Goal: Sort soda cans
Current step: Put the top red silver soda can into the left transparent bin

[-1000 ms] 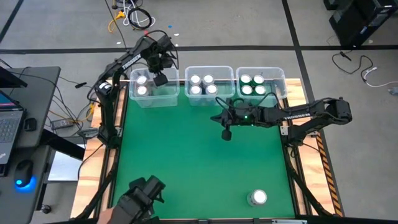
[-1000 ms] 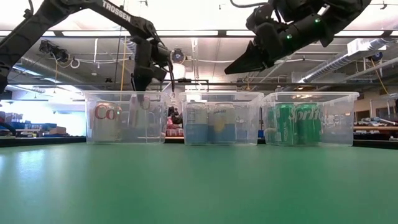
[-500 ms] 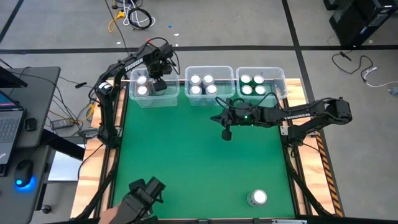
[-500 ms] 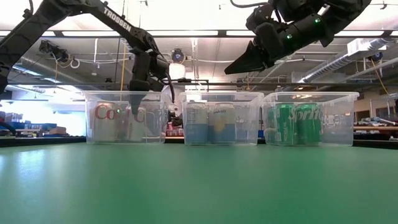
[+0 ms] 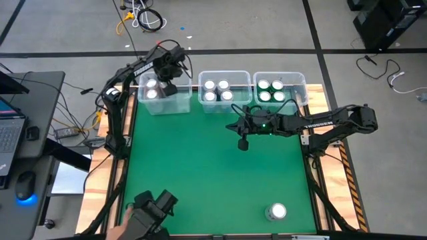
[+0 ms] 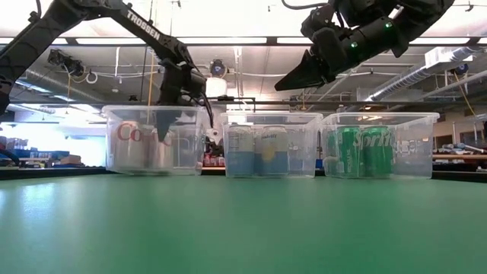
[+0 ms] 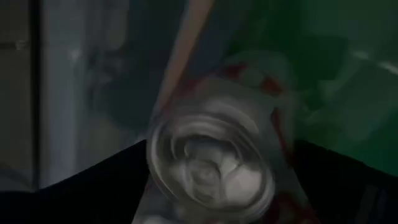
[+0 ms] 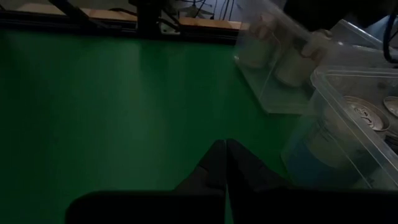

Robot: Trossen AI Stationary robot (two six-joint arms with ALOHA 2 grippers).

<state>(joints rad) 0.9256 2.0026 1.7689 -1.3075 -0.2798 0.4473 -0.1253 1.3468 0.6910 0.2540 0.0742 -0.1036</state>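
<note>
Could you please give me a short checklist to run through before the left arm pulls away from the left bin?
1. Left hand inside the left bin, above a can: ok.
2. Left hand open and clear of that can: cannot tell.
3. That can upright: ok, top faces the wrist camera.
4. Right hand shut, empty, above bare mat: ok.
5. Lone can near the front edge unsorted: not ok.
6. Green cans alone in the right bin: ok.
</note>
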